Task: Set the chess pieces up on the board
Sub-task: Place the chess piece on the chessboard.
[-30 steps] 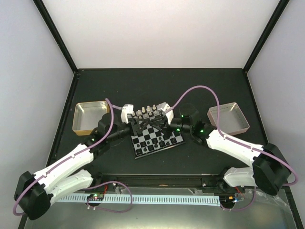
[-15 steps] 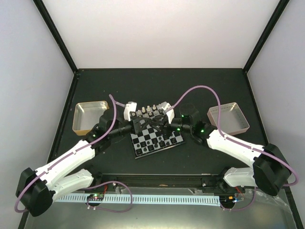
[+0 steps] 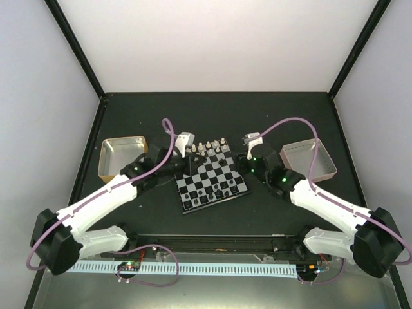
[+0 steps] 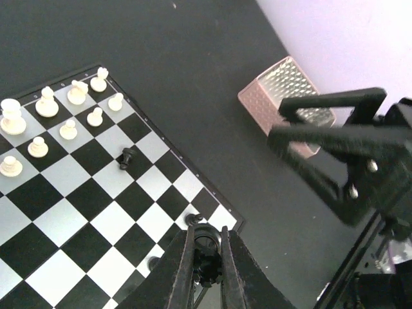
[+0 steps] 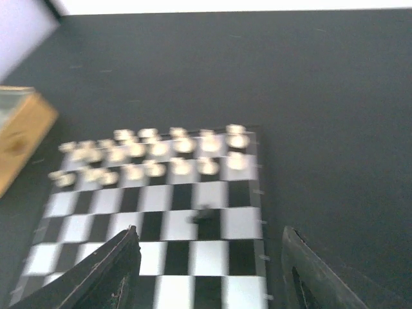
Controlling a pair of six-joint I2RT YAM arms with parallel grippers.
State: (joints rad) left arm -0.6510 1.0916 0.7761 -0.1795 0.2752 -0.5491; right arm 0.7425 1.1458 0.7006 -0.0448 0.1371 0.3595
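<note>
Pale lilac walls (image 3: 38, 96) enclose a matte black table (image 3: 212, 116), evenly lit.

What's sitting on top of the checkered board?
Two rows of white pieces at the board's far edge, one black piece alone mid-board, more black pieces nearer. The left gripper covers some squares.

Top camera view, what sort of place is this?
Probably a robot lab cell: a dark table boxed in by white panels, left arm and right arm bolted at its near edge, a chessboard and metal trays.
</note>
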